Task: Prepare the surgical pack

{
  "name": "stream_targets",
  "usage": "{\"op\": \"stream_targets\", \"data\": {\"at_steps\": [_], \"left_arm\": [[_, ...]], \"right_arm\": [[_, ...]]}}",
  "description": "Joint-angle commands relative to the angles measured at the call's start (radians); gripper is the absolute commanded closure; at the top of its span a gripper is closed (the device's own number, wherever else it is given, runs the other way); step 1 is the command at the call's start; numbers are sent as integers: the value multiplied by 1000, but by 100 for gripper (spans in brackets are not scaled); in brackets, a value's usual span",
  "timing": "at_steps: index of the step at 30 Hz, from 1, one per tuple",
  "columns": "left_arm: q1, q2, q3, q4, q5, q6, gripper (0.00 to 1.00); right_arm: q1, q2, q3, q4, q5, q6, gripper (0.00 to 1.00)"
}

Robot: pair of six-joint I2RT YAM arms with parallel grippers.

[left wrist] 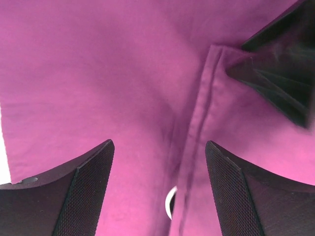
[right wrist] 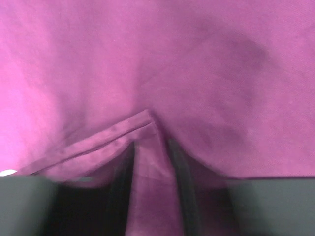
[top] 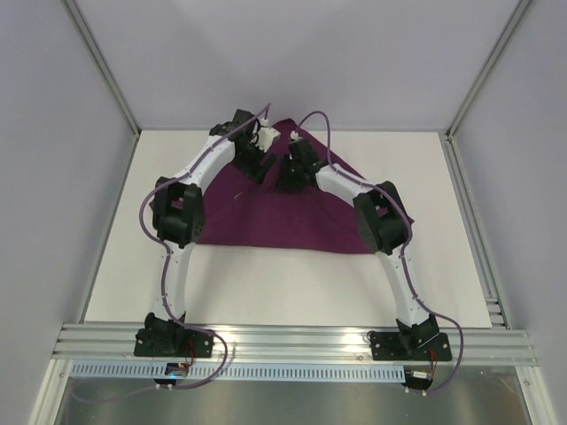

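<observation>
Top external view: we've got the white table (top: 115, 266) with the purple cloth (top: 283, 217) spread across the middle, coming to a point at the upper centre of the frame. That's where both arms meet. Our left gripper (left wrist: 160, 145) hangs wide open just over a hemmed edge (left wrist: 197, 128). The right gripper (right wrist: 152, 196) is narrow, with a fold of cloth between its blurry fingers, and we can't tell if it's actually pinching.

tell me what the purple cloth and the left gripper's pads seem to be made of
Purple cloth: woven fabric, matte; a stitched hem and soft creases show. Left gripper pads: black, with a fine grid texture, probably rubber or moulded plastic; the look leaves it open.
</observation>
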Motion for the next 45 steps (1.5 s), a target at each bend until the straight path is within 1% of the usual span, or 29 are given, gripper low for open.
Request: {"op": "stream_targets", "data": {"at_steps": [1,6,10,12,13,14,15,16,17,18,19,20,21,22,23,24,25,27,28,30,32,34,37,41,45], "left_arm": [[1,56,28,-29,-24,-9,17],[0,89,31,-36,-54,-10,18],[-2,90,51,-29,-60,-25,17],[-2,81,84,-37,-101,-29,17],[-2,73,127,-40,-123,-29,16],[-2,50,161,-48,-152,-27,16],[-2,34,161,-49,-186,-24,15],[0,9,170,-48,-207,-19,14],[0,-17,166,-48,-224,-16,13],[0,-78,132,-51,-255,-9,13],[1,-115,103,-55,-264,-9,13],[1,-155,60,-62,-269,-6,13],[1,-248,4,-60,-267,-3,14],[3,-299,-136,-52,-257,2,18],[3,-348,-215,-39,-231,4,23],[1,-432,-291,-33,-214,16,28],[3,-463,-419,-34,-194,17,36],[3,-519,-556,-52,-156,19,43],[3,-526,-590,-58,-152,22,48],[3,-539,-680,-56,-152,25,50],[3,-537,-727,-22,-162,24,50],[3,-517,-761,-2,-157,24,50],[10,-449,-748,30,-165,19,50],[68,-367,-716,81,-180,-9,51],[78,-352,-728,112,-179,10,50]], "right_arm": [[-10,-11,29,-30,9,-12,56],[-42,-118,5,-30,26,-36,45],[-68,-233,-43,-50,56,-64,43],[-70,-320,-96,-68,116,-96,43],[-68,-350,-118,-77,148,-125,45],[-65,-412,-142,-98,165,-134,47],[-65,-443,-173,-109,184,-143,50],[-63,-472,-237,-120,208,-151,61],[-57,-509,-282,-129,221,-159,67],[-51,-572,-323,-137,228,-162,73],[-48,-607,-364,-140,233,-165,86],[-33,-637,-454,-142,225,-162,92],[-27,-663,-495,-134,218,-148,96],[-19,-715,-539,-131,204,-139,99],[-5,-732,-607,-128,183,-127,99],[1,-750,-641,-125,173,-108,99],[6,-764,-665,-122,166,-98,100],[15,-795,-737,-87,132,-56,99],[15,-799,-757,-70,103,-47,100],[16,-792,-797,-31,83,-21,100],[16,-775,-820,-7,32,1,100],[15,-747,-859,38,41,28,100],[12,-704,-893,76,63,50,100],[-8,-661,-942,122,66,71,99],[-16,-628,-954,121,110,56,99]]}}
